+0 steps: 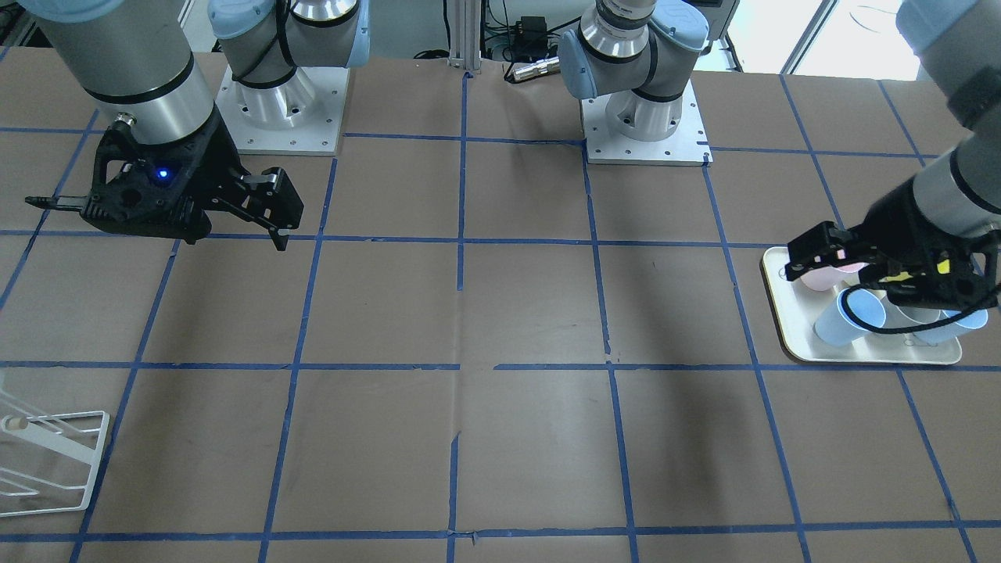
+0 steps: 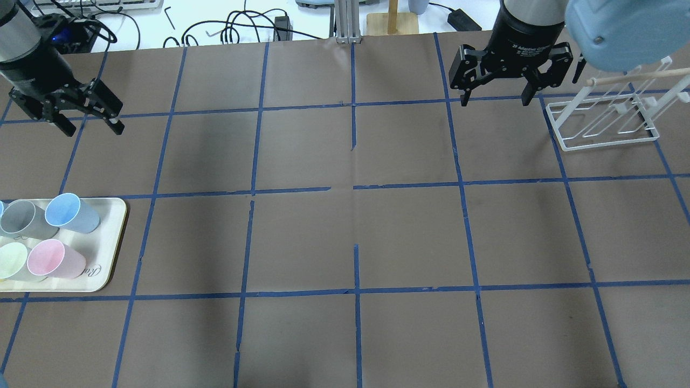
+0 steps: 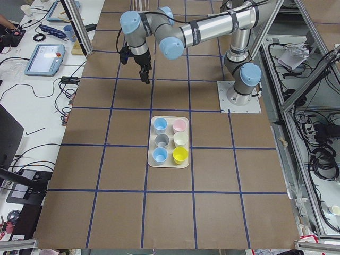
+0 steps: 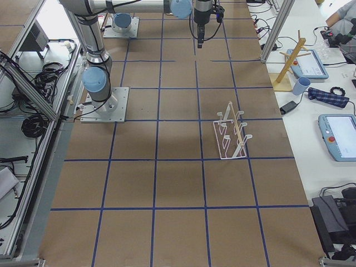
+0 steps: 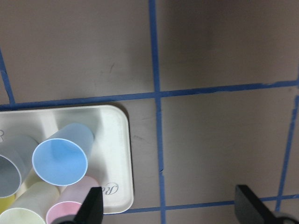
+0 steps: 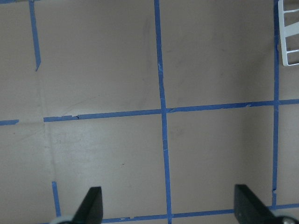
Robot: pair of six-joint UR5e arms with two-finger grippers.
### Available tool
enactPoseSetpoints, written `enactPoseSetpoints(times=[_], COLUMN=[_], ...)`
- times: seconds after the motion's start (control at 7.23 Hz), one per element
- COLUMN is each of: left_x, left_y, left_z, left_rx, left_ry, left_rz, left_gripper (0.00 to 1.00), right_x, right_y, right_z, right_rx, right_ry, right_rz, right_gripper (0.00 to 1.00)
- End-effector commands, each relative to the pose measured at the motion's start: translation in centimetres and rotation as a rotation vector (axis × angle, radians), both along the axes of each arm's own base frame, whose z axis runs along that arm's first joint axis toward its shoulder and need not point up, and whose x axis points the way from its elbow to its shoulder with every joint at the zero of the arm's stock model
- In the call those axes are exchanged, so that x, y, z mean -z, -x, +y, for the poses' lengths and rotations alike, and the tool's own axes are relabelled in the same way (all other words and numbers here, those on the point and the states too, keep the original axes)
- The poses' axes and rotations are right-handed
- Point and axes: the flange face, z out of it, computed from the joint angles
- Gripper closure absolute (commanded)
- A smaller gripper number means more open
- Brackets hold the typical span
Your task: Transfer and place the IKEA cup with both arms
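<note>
Two alike light-blue IKEA cups stand on a cream tray (image 3: 169, 166), one at its near corner (image 3: 160, 155) and one at its far corner (image 3: 160, 124). The overhead view shows one whole (image 2: 71, 213), the other cut by the frame edge. My left gripper (image 2: 92, 129) is open and empty, high above the table and beyond the tray. Its wrist view has a blue cup (image 5: 63, 158) at lower left, outside the gap between its open fingers (image 5: 91, 205). My right gripper (image 2: 495, 99) is open and empty, near the rack.
The tray (image 2: 116, 242) also holds a grey cup (image 2: 24, 218), a pink cup (image 2: 54, 258), a pale green-cream cup (image 2: 13, 261) and a yellow cup (image 3: 180, 154). A white wire rack (image 2: 604, 121) stands at the far right. Blue tape lines grid the brown table.
</note>
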Motion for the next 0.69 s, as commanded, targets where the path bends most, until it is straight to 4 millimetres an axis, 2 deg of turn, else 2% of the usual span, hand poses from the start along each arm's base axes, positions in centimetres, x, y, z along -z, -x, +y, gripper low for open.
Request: enactPoseSetpoints(times=[0.0,0.14,0.28,0.42,0.55], left_x=[-4.5,-5.4,-5.5,-5.3,-4.0], left_y=[10.6,14.0,15.8,16.4,16.4], left_z=[3.7,5.4,6.8,8.2,9.5], left_rx=[-0.047,-0.028,0.004,0.018,0.021], left_ry=[0.038,0.054,0.053,0.049,0.023], left_rz=[-0.016,-0.02,-0.024,-0.028,-0.032], left_gripper=[0.0,0.0,0.0,0.0,0.0], right_x=[-0.7,-0.6,-0.6,-0.7,-0.6], right_y=[-0.1,-0.1,0.2,0.2,0.2], right_z=[0.7,0.7,0.5,0.6,0.6], right_rx=[0.003,-0.007,-0.004,0.004,0.004], right_ry=[0.004,0.004,0.008,0.012,0.004], right_rz=[0.003,0.001,0.003,0.004,0.006], right_gripper=[0.0,0.0,0.0,0.0,0.0])
